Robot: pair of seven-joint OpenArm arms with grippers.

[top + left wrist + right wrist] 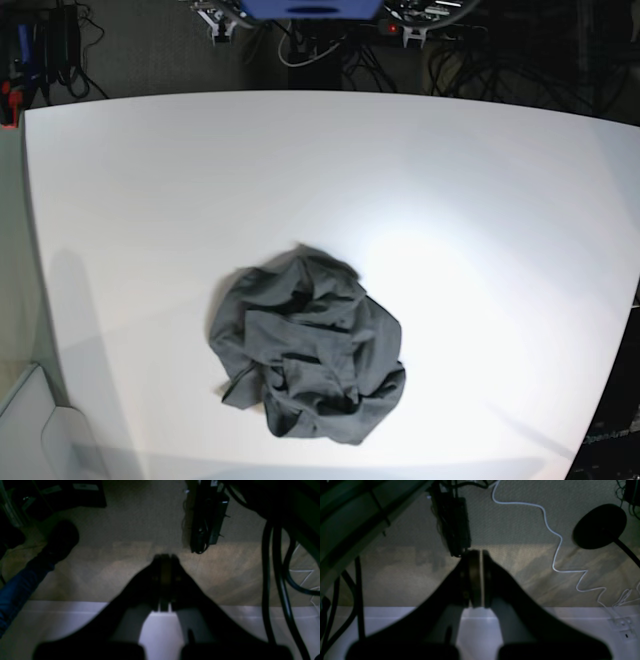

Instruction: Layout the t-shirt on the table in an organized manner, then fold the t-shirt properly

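T-shirt [308, 347] lying crumpled on the tabletop [480, 200], left claw [165, 558] and right claw [477, 553] both pinched closed, holding nothing, pointing past the tabletop edge toward the floor.

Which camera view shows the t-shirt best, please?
The base view: the t-shirt lies there whole, crumpled in a heap on the table. Neither wrist view shows it; each looks past its own shut gripper at the floor and a strip of table edge.
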